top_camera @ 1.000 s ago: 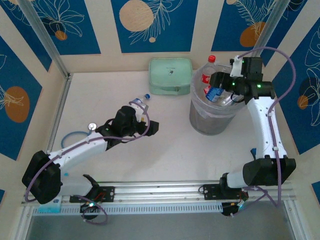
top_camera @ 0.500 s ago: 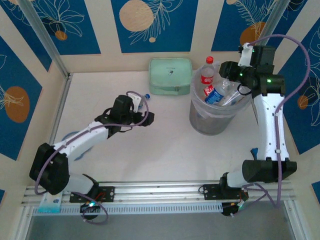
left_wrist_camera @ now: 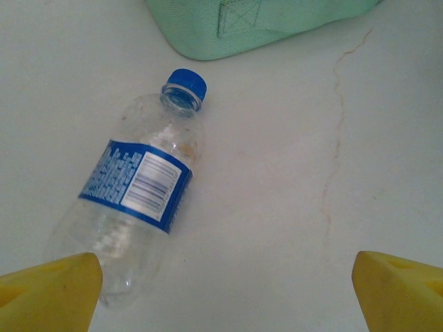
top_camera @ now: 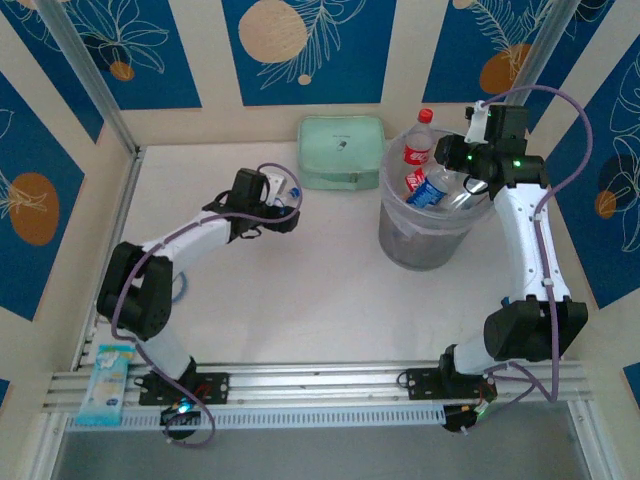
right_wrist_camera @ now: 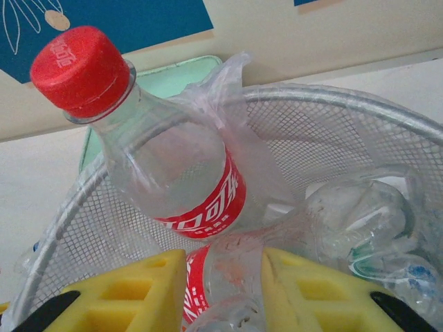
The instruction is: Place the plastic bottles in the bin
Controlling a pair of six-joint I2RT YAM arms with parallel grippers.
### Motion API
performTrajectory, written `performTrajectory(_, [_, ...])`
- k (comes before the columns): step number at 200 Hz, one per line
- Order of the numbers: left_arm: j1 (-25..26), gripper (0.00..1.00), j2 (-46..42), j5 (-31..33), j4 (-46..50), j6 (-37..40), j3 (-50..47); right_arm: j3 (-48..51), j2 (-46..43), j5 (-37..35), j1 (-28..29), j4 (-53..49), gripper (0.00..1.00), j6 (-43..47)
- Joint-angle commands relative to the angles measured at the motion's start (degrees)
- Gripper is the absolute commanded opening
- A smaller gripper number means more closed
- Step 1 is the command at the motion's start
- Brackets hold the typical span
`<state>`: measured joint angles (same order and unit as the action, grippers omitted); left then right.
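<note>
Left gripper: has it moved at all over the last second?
Yes. In the top view the left gripper has slid away from the base rail toward the mint-green case, reaching the blue-capped bottle.

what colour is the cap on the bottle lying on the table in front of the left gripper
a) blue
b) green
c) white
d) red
a: in the left wrist view, the bottle lying ahead of the open left gripper has a blue cap.

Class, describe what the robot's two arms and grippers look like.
The left arm and right arm are white with black joints, each trailed by a lilac cable. The left gripper and right gripper have yellow fingers. A green light glows near the right wrist.
</note>
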<state>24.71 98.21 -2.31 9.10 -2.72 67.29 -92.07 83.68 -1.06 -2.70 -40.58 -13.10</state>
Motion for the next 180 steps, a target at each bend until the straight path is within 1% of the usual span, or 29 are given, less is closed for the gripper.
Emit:
performTrajectory(1, [-0.7, 0.94, 3.5, 2.0, 2.1, 5.0, 2.9, 2.4, 2.0, 2.8, 2.1, -7.2, 0.37, -0.7])
performTrajectory(16, [-0.7, 0.94, 5.5, 2.4, 2.8, 5.9, 3.8, 1.3, 0.6, 1.5, 2.3, -7.6, 0.45, -0.5])
performTrajectory(52, [-0.7, 0.95, 7.6, 3.2, 2.0, 6.6, 3.8, -3.1, -4.4, 2.9, 1.0, -8.3, 0.7, -1.0])
performTrajectory(65, [-0.7, 0.95, 8.6, 3.6, 1.9, 6.7, 4.4, -4.3, -6.0, 3.4, 0.6, -8.8, 0.75, -0.9])
performTrajectory(103, [-0.8, 0.94, 11.4, 9.1, 3.4, 8.7, 8.1, -3.2, -11.1, 7.4, 0.3, -7.1, 0.81, -1.9])
performTrajectory(122, [-0.9, 0.95, 12.9, 12.3, 4.0, 10.5, 10.5, -2.5, -12.8, 7.1, 0.2, -6.8, 0.82, -2.2])
performTrajectory(133, [-1.0, 0.95, 13.6, 14.4, 3.9, 10.2, 11.6, -2.3, -13.5, 6.9, 0.0, -6.7, 0.82, -2.3])
performTrajectory(162, [-1.8, 0.97, 14.8, 15.9, 3.6, 3.5, 14.4, -1.2, -14.2, 7.2, 0.0, -6.4, 0.82, -2.4])
performTrajectory(180, [-2.6, 0.97, 16.2, 18.7, 8.7, -3.7, 19.3, -0.2, -14.5, 6.6, 0.0, -6.1, 0.82, -2.2])
